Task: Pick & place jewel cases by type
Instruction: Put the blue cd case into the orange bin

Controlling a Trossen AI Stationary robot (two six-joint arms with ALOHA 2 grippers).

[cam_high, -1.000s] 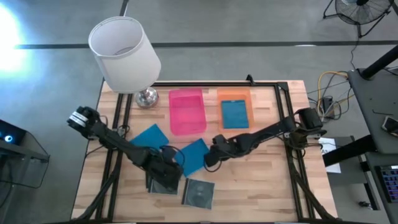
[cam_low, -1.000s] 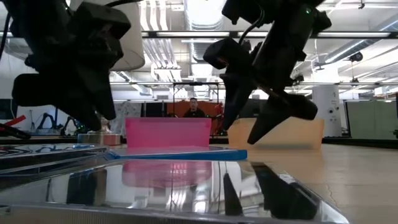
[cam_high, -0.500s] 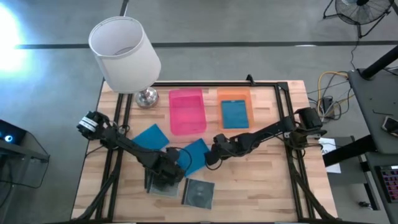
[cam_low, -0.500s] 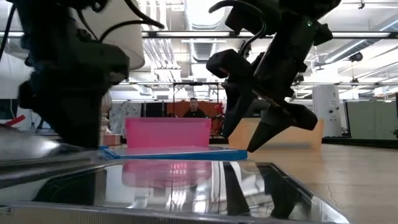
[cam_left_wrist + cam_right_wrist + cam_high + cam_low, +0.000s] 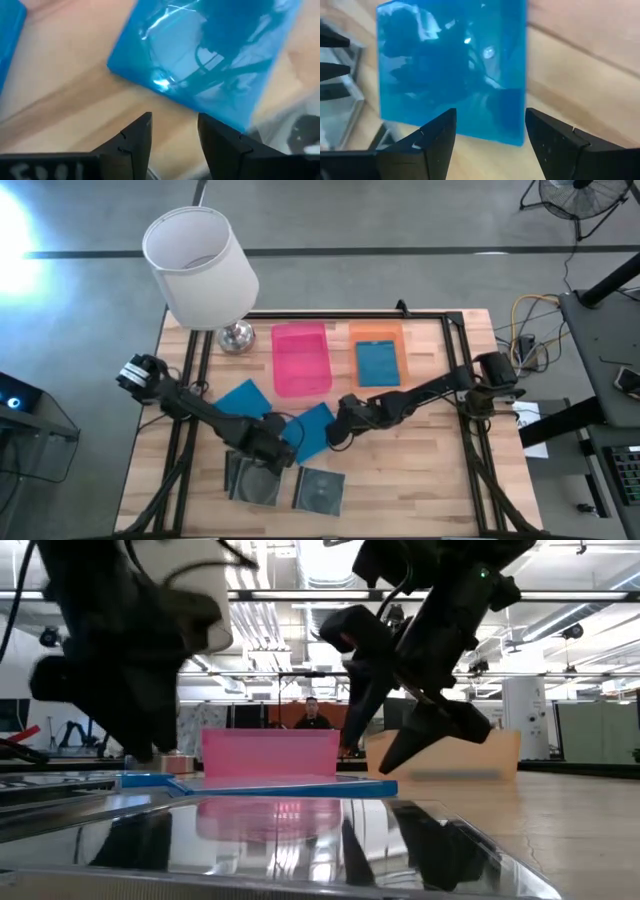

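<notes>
A bright blue jewel case [image 5: 312, 426] [image 5: 200, 55] [image 5: 450, 70] lies flat mid-table. My left gripper [image 5: 272, 448] [image 5: 175, 132] hangs open just off its near-left edge, holding nothing. My right gripper [image 5: 333, 435] [image 5: 490, 127] is open over the case's right corner, one finger over the case and one beside its edge, and appears just clear of it. A second blue case [image 5: 243, 400] lies to the left. A third blue case [image 5: 378, 364] lies in the orange tray [image 5: 376, 332]. Two clear cases [image 5: 250, 478] [image 5: 320, 490] showing discs lie near the front edge.
A pink tray [image 5: 301, 360] stands at the back beside the orange one. A white-shaded lamp [image 5: 200, 265] with a shiny base [image 5: 236, 337] takes the far left corner. A black frame [image 5: 455, 330] runs along the table's far and right sides. Bare wood shows at the near right.
My left gripper has barely moved, staying over the far edge of the near-left clear case, beside the middle blue case, turning slightly. That clear case now lies partly uncovered and flat. My right gripper has stayed over the blue case.
</notes>
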